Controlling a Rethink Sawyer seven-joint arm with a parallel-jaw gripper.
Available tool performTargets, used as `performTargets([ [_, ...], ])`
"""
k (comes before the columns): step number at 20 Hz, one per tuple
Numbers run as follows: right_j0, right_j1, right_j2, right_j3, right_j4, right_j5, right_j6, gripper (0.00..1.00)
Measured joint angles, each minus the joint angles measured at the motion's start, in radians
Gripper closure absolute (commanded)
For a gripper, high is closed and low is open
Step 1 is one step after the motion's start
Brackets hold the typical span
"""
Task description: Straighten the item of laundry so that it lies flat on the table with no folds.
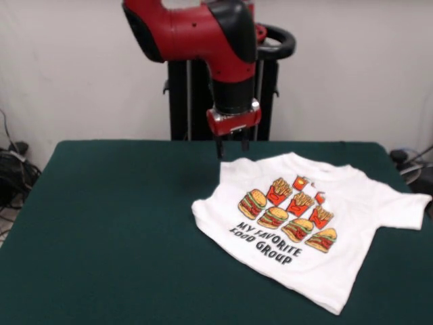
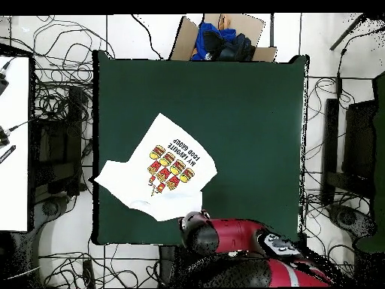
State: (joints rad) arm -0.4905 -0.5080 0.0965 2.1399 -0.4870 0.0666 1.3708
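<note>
fingers [image 1: 231, 147] above table [image 1: 108, 223] | t-shirt [image 1: 308, 223] just beside, printed side up

Green table [image 1: 101, 223] under printed T-shirt [image 1: 352, 257]

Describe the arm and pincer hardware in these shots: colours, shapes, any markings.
Glossy red arm with rounded shells and a black joint cover, ending in a black cylindrical wrist ringed by a silvery band. Below it sits a red block-shaped pincer mount carrying the pincer, two short dark prongs. From overhead, the red and black shells show a small pale panel. No lettering is readable.
</note>
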Motion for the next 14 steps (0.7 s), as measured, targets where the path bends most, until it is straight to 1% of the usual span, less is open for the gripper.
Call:
performTargets([
  [9, 0.05, -0.004, -0.051, 0.0, 0.0, -0.017, 0.0, 0.0],
  [14, 0.054, -0.004, -0.054, -0.003, 0.0, -0.017, 0.0, 0.0],
])
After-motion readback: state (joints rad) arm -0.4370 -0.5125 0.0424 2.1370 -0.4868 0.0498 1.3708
